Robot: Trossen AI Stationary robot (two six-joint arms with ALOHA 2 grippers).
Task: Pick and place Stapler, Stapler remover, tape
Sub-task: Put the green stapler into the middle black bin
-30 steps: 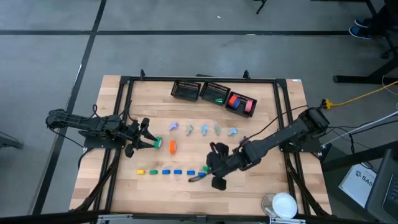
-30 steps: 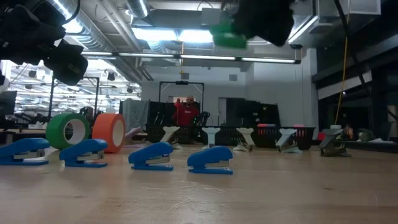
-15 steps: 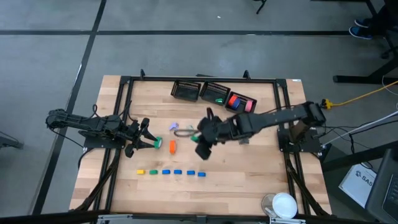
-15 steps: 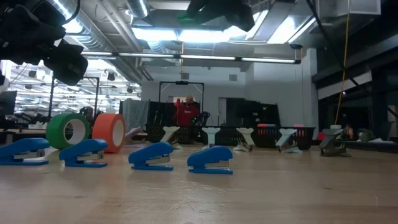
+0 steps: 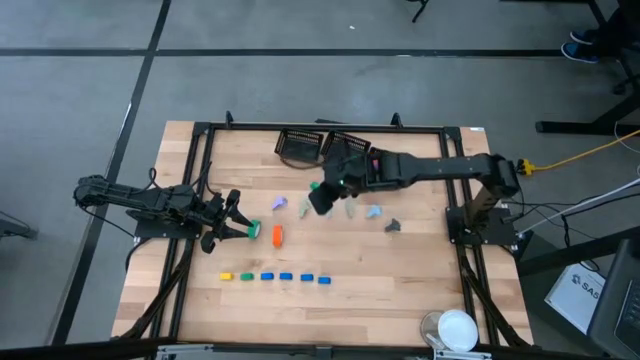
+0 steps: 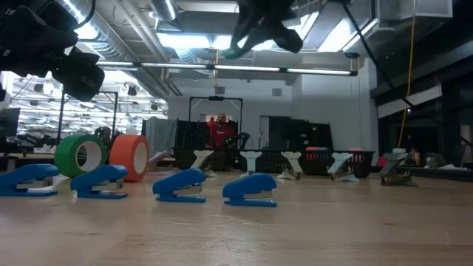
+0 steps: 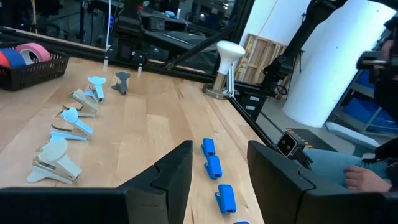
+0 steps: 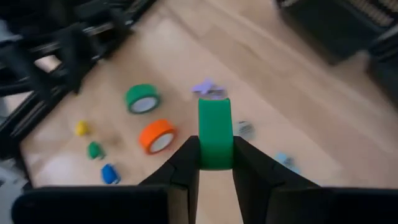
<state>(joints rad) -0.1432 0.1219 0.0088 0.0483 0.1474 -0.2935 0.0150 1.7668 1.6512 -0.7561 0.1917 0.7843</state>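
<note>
Carrying a green stapler (image 8: pixel 215 132) pinched in the right gripper (image 8: pixel 215 163), raised over the tabletop (image 5: pixel 420 270) mid-transit toward the baskets (image 5: pixel 300 146) just ahead. Keep pinch firm, stay high, lower over the middle basket. Left gripper (image 5: pixel 233 215) waits, part open, empty.

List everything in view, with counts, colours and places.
Table: one, wooden.
Baskets: at least two, black, far edge.
Staplers: six in a row near the front edge: one yellow, one green, four blue.
Green stapler: one, held in the air.
Tape rolls: two, green and orange, left of centre.
Staple removers: at least four pastel, mid-table row; a dark one to the right.
White round-topped object: one, front right corner.
People: at least two, one in a red top in the room beyond, one seated at the side.
Left gripper: open, beside the green roll.
Right gripper: shut on the green stapler, above the removers.
</note>
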